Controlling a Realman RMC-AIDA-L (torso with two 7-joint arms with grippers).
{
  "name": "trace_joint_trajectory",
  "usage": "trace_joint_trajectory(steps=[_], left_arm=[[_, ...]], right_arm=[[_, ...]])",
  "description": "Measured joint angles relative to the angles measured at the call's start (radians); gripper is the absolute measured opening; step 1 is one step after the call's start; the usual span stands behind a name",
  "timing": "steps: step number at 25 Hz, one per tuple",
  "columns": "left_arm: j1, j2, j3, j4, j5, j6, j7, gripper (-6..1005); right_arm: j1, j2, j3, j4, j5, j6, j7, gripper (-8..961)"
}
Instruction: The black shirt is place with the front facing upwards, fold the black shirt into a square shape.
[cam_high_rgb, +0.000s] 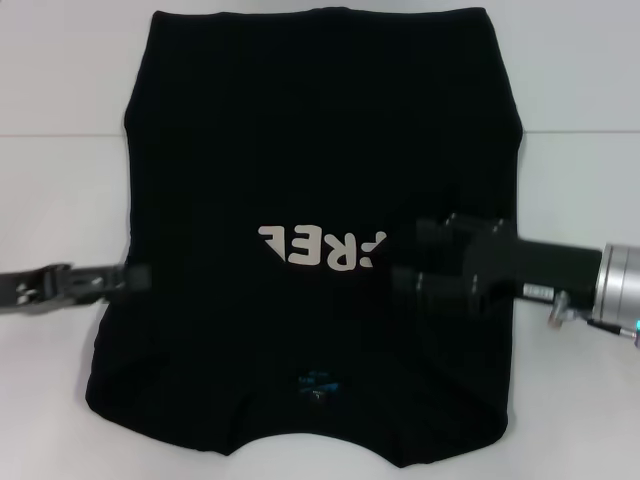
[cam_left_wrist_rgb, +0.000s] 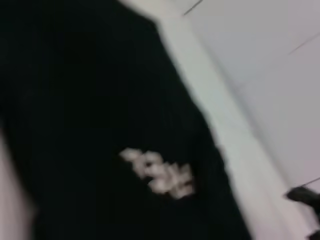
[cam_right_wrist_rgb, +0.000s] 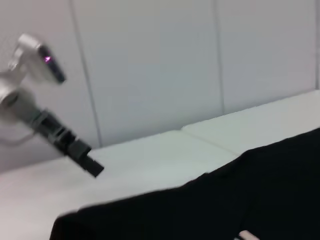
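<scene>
I've got the black shirt (cam_high_rgb: 310, 180) spread flat on the white counter (cam_high_rgb: 60, 200), print side up, collar end toward me, both sleeves apparently already tucked in so the sides run fairly straight. My right pincer (cam_high_rgb: 405, 278) is over the cloth, just past the last letters of the chest print (cam_high_rgb: 320, 246), and its jaws are apart, not closed on fabric. My left pincer (cam_high_rgb: 140, 276) sits right at the shirt's opposite edge, level with the print; its jaw state, though, is lost against the dark cloth. Here's my worry: if the right one bites only the top layer, the folded sleeve underneath may slide out and the side will go ragged. If the two pincers lift at different heights or speeds, I'd expect the panel to skew and the final shape to come out crooked, not square. The left one is so near the edge it could pinch thin and slip off mid-fold. Dragging low would bunch the hem end.
</scene>
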Motion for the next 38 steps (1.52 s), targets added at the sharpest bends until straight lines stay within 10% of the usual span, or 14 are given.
trace_joint_trajectory(steps=[10, 20, 38], left_arm=[[-0.041, 0.014, 0.001, 0.096, 0.3, 0.022, -0.198, 737], [-0.052, -0.077, 0.092, 0.281, 0.412, -0.004, -0.191, 736], [-0.063, -0.117, 0.172, 0.276, 0.492, -0.097, -0.191, 736]], right_arm=[[-0.088, -0.006, 0.011, -0.04, -0.029, -0.045, -0.077, 795], [-0.112, -0.014, 0.024, -0.04, -0.029, -0.05, -0.07, 794], [-0.121, -0.01, 0.024, -0.037, -0.021, -0.074, -0.069, 796]])
